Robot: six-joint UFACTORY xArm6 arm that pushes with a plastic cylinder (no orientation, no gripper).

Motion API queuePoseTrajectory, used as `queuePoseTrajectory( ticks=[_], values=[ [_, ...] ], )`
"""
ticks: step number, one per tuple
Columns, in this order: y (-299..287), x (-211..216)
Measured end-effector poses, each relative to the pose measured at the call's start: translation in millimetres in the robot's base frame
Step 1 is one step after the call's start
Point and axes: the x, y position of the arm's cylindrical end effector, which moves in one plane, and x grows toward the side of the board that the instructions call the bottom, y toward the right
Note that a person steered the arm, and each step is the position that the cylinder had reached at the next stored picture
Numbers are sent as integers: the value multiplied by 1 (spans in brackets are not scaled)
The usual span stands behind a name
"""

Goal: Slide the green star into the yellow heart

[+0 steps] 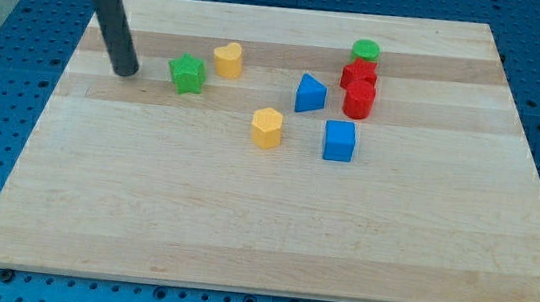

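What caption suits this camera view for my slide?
My tip rests left of the green star block, with the yellow heart block beyond the star, on the wooden board.

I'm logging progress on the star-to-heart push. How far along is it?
Done: my tip sits on the board to the view's left of the green star, lined up with the yellow heart beyond it. In hand: the approach; a gap shows between tip and star, so no push has begun. Left: the whole slide, since star and heart sit close but apart.
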Motion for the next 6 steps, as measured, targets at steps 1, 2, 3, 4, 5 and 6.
queuePoseTrajectory(
  ticks=[1,2,3,4,5,6],
  values=[
    [21,11],
    [52,18],
    [69,14],
    [72,-3],
    [72,-22],
    [76,-35]
  ],
)
